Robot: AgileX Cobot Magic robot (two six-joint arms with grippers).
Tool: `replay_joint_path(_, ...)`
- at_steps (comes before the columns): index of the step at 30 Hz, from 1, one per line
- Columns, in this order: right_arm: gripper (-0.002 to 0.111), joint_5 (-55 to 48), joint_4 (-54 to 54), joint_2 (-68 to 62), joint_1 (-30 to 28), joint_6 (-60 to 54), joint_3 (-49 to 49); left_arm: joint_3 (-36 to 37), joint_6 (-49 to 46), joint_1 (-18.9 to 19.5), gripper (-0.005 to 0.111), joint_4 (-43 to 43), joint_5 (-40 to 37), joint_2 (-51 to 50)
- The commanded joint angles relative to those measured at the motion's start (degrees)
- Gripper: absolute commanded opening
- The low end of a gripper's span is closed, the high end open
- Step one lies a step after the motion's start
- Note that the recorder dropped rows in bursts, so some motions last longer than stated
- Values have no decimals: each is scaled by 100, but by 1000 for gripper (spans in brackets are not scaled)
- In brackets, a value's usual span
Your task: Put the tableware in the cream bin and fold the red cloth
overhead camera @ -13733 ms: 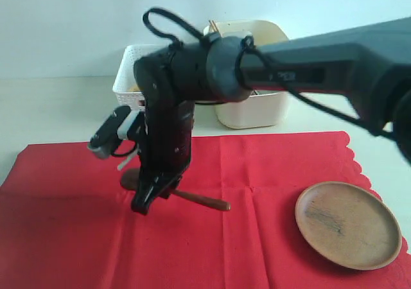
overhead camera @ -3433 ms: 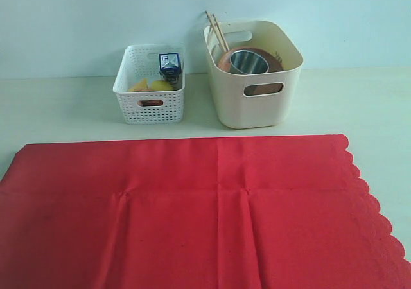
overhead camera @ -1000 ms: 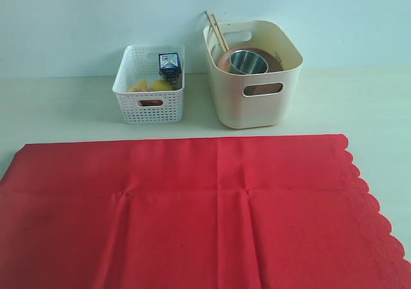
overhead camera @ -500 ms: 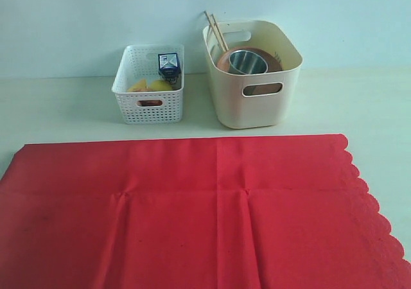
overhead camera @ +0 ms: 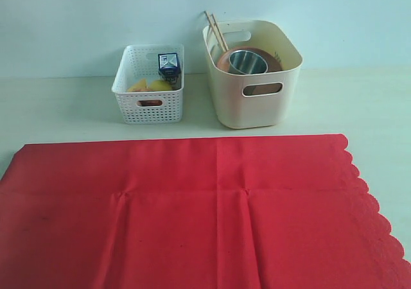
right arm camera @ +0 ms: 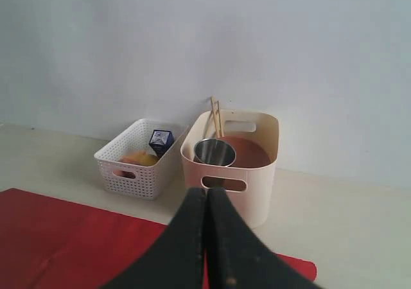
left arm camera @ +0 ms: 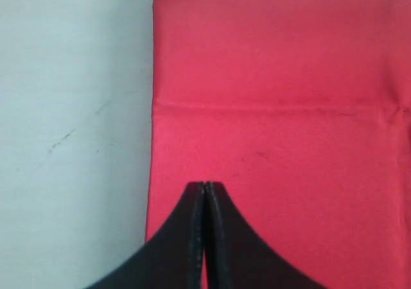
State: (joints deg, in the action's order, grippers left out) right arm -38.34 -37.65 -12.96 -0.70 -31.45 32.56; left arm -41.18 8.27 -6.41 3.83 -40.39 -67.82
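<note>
A pale counter (overhead camera: pixel 58 103) was backed by a wall (overhead camera: pixel 77 13). The red cloth (overhead camera: pixel 192 212) was spread flat on the near side. The brown plate (overhead camera: pixel 275 60) formerly on it was seemingly lodged in the far cream bin (overhead camera: pixel 257 109) with the steel cup (overhead camera: pixel 247 61) and chopsticks (overhead camera: pixel 215 31), right of a white basket (overhead camera: pixel 149 112). The left fingers (left arm camera: pixel 189 237) and right fingers (right arm camera: pixel 189 237) were closed, empty.

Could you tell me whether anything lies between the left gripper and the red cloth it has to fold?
Nothing visible does. The large bright red fabric cloth lies bare, and the shut left gripper is over it near its edge. The cream plastic bin stands apart beyond it.
</note>
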Motion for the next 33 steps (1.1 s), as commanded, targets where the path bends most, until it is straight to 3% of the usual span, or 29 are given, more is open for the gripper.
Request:
replay_joint_path(1, 0, 33, -14, 17, 6, 11, -24, -235, -1245, 767, 0, -1367, -171, -533)
replay_joint_path(4, 0, 33, -14, 17, 6, 11, -24, -425, -2052, 1285, 0, -2438, -420, -944)
replay_joint_path(7, 0, 33, -14, 17, 6, 11, -24, -612, -2484, 1675, 6, -2921, -612, -1366)
replay_joint_path(16, 0, 33, -14, 17, 6, 11, -24, -1173, -3091, 2260, 55, -3129, -902, -2365)
replay_joint_path(18, 0, 33, -14, 17, 6, 11, -24, -1344, -3305, 2359, 61, -3322, -974, -2576)
replay_joint_path(29, 0, 33, -14, 17, 6, 11, -24, -2005, -4423, 2831, 62, -4336, -1511, -3887)
replay_joint_path(33, 0, 33, -14, 17, 6, 11, -24, -2186, -4591, 2871, 62, -4310, -1665, -4289)
